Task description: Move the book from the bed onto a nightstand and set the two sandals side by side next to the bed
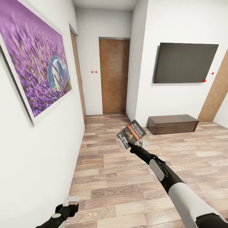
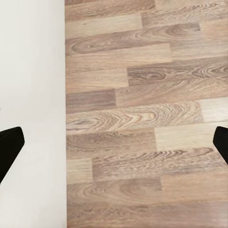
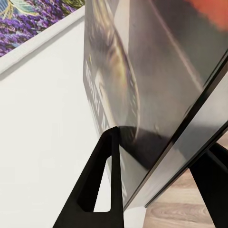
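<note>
My right gripper is shut on the book, a thin dark grey paperback with an orange band and white lettering. I hold it tilted in the air above the wood floor, mid-room. In the right wrist view the book is pinched by its lower edge between the two black fingers. My left gripper hangs low beside the left wall, open and holding nothing. In the left wrist view its fingers stand wide apart over the floor planks. The bed, nightstand and sandals are out of view.
A white wall with a large purple lavender picture runs close along my left. A wooden door closes the short corridor ahead. A black TV hangs over a long low dark cabinet at right. Wood-plank floor stretches ahead.
</note>
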